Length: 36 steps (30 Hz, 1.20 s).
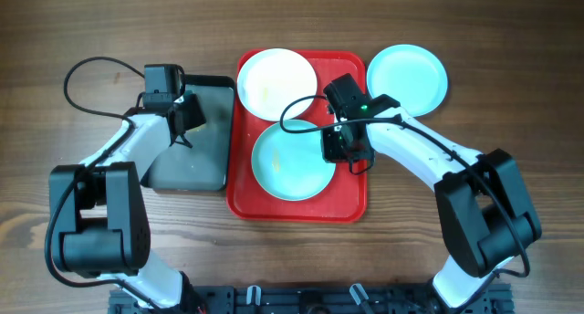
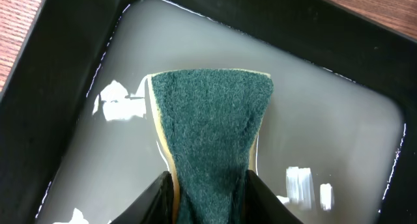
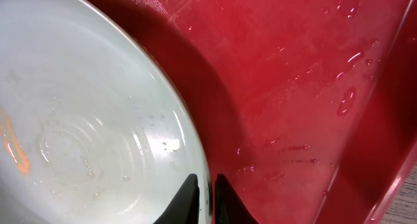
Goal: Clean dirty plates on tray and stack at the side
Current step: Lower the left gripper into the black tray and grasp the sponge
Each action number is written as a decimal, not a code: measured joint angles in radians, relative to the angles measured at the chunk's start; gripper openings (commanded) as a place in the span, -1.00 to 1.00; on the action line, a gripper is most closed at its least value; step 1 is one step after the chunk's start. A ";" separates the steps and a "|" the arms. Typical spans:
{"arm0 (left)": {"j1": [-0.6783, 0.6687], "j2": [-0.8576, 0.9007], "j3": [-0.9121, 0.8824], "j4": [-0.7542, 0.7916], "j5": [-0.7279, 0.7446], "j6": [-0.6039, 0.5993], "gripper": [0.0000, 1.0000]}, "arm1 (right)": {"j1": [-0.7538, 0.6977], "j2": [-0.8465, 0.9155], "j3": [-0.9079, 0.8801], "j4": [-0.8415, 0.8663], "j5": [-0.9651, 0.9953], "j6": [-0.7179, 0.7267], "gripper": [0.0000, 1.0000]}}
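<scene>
The red tray (image 1: 351, 200) holds a white plate (image 1: 276, 81) at its far end and a pale aqua plate (image 1: 287, 163) nearer me. A second aqua plate (image 1: 408, 77) lies on the table right of the tray. My right gripper (image 1: 339, 148) is shut on the right rim of the aqua plate on the tray. In the right wrist view its fingers (image 3: 206, 198) pinch that rim, and the plate (image 3: 98, 120) is wet with an orange smear at its left. My left gripper (image 1: 187, 113) is closing on a green sponge (image 2: 212, 126) over the grey tray.
The dark grey tray (image 1: 196, 163) stands left of the red tray and holds cloudy water (image 2: 326, 120). The sponge's tip is at or in that water. The red tray floor (image 3: 293, 87) is wet with drops. Wooden table lies all around.
</scene>
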 measured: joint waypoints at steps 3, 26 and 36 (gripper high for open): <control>0.000 0.000 0.000 0.003 0.000 0.010 -0.69 | 0.000 0.000 0.000 0.000 0.000 0.000 -0.79; 0.000 0.003 0.000 -0.040 0.001 0.008 -0.92 | 0.000 0.000 0.000 0.010 0.002 -0.018 -0.06; 0.000 -0.174 -0.010 -0.196 0.000 0.008 -0.92 | 0.000 0.000 0.000 0.060 0.047 -0.018 0.17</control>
